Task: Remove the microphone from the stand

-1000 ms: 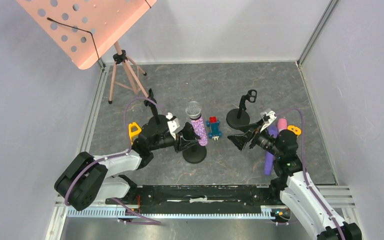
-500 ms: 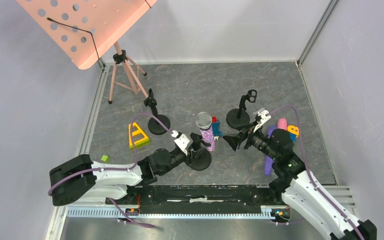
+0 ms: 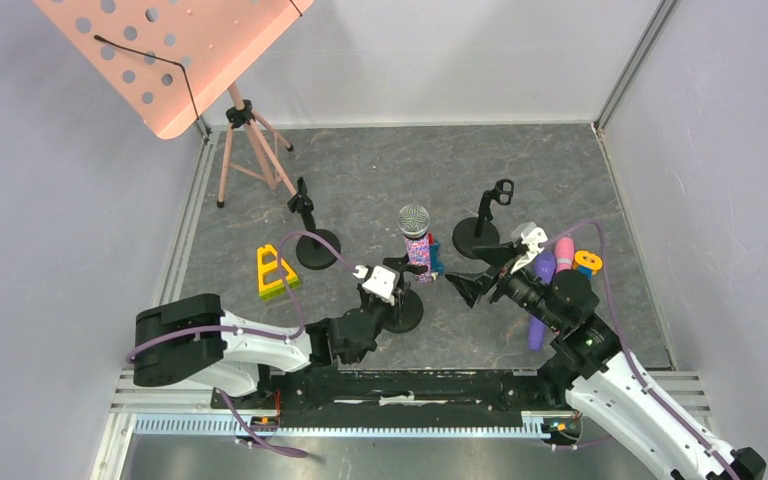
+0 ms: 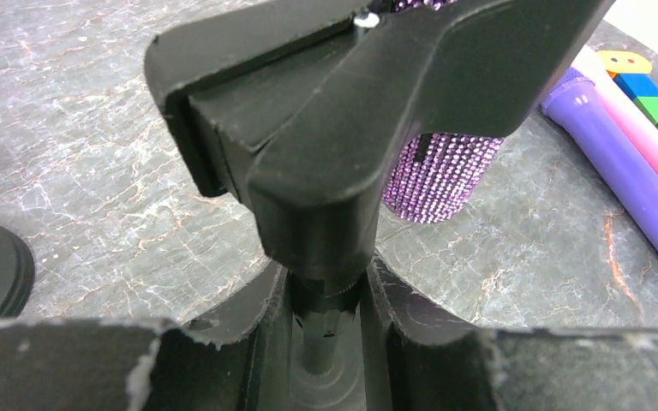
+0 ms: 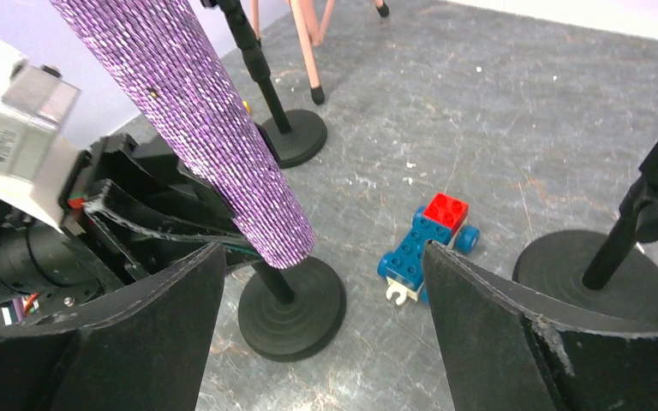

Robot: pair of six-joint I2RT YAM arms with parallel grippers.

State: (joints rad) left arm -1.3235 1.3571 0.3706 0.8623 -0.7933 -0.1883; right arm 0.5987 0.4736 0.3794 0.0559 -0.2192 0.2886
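Observation:
The microphone [image 3: 417, 238], purple glitter body with a silver mesh head, stands tilted in the clip of a black stand [image 3: 407, 312] with a round base. My left gripper [image 3: 388, 296] is shut on the stand's thin post [image 4: 326, 321], just under the clip [image 4: 368, 128]; the microphone's lower end [image 4: 441, 175] shows behind the clip. My right gripper [image 3: 475, 272] is open just right of the microphone, touching nothing. In the right wrist view the microphone [image 5: 197, 128] rises at left, above the round base [image 5: 291, 310], between the spread fingers [image 5: 514, 342].
Two empty black stands [image 3: 312, 245] [image 3: 480, 232] stand behind. A blue and red toy car [image 5: 428, 240] lies just right of the held stand. Purple [image 3: 540, 312] and pink [image 3: 564, 248] microphones lie at right, a yellow block [image 3: 275, 270] at left, a pink music stand [image 3: 250, 140] at back left.
The left arm has turned, carrying stand and microphone slightly right; the microphone now stands more upright. The right gripper has risen a little, still open.

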